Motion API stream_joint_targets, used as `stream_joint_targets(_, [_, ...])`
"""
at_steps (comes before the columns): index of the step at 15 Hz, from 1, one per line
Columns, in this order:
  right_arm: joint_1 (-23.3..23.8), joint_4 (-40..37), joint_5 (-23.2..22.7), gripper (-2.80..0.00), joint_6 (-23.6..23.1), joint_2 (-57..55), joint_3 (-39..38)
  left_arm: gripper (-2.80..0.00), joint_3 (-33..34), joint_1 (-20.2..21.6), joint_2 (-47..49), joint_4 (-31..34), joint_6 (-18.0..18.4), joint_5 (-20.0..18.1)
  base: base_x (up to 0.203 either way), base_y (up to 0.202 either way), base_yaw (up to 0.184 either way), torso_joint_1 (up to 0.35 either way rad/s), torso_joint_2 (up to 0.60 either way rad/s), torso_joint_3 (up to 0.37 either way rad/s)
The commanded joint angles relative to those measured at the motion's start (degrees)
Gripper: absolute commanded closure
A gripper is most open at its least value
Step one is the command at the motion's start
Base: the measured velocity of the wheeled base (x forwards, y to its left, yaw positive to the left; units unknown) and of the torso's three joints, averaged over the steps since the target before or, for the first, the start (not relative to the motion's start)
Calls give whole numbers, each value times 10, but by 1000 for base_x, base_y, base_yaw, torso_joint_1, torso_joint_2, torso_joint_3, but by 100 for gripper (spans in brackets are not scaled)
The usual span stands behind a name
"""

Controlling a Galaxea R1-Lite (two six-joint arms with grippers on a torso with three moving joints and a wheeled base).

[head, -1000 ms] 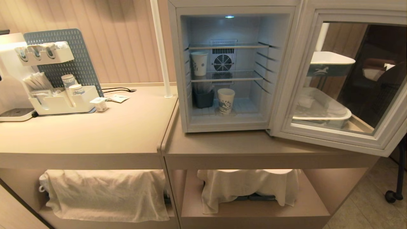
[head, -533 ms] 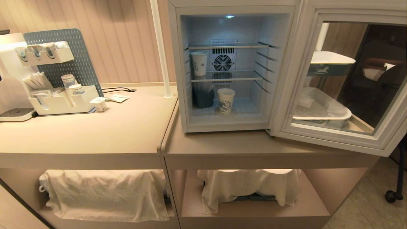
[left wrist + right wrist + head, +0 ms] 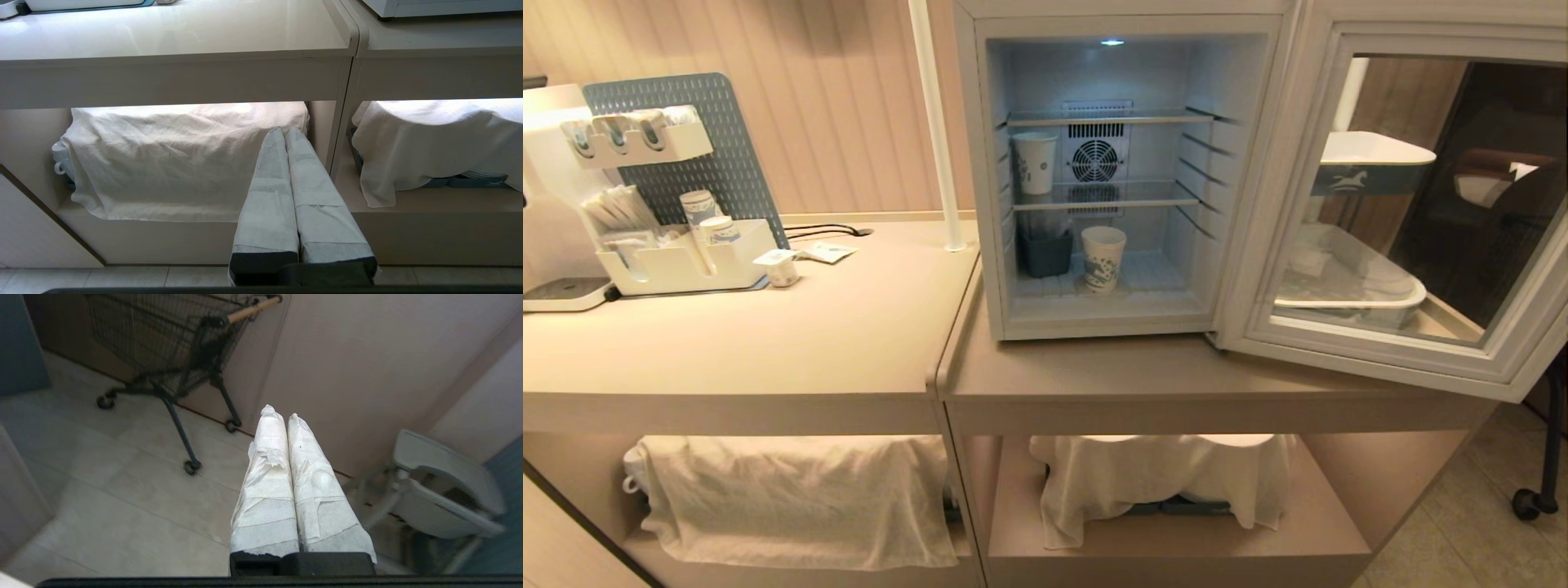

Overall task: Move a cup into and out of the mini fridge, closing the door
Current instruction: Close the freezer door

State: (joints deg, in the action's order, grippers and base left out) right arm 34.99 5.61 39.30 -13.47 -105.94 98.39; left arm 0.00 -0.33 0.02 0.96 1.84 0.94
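Note:
The mini fridge (image 3: 1127,327) stands on the right counter, lit inside. Its door (image 3: 1339,347) hangs wide open to the right. The cup (image 3: 1103,259), white with a blue print, stands upright on the fridge floor near the middle. A taller white cup (image 3: 1035,163) sits on the middle wire shelf at the left. Neither arm shows in the head view. My left gripper (image 3: 284,130) is shut and empty, low in front of the cloth-covered shelf under the counter. My right gripper (image 3: 278,413) is shut and empty, out over the floor, away from the fridge.
A dark bin (image 3: 1045,253) stands beside the cup in the fridge. On the left counter are a white organizer (image 3: 686,265) with stacked cups and a small tub (image 3: 783,268). A white pole (image 3: 935,122) rises left of the fridge. A black wire cart (image 3: 163,339) stands near the right gripper.

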Motion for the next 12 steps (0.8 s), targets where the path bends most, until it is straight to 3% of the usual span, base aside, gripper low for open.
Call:
stream_joint_targets(1, [0,3,0,0,14,-27,23,0,1,0,1,0,0,0,0,0,0,0,0,0])
stream_joint_targets(9, [-15,-4,-89,0,144,-61,52,0,1,0,0,0,0,0,0,0,0,0,0,0])
stream_joint_targets(12, [-20,-6,-104,0,155,-59,47,0,1,0,1,0,0,0,0,0,0,0,0,0])
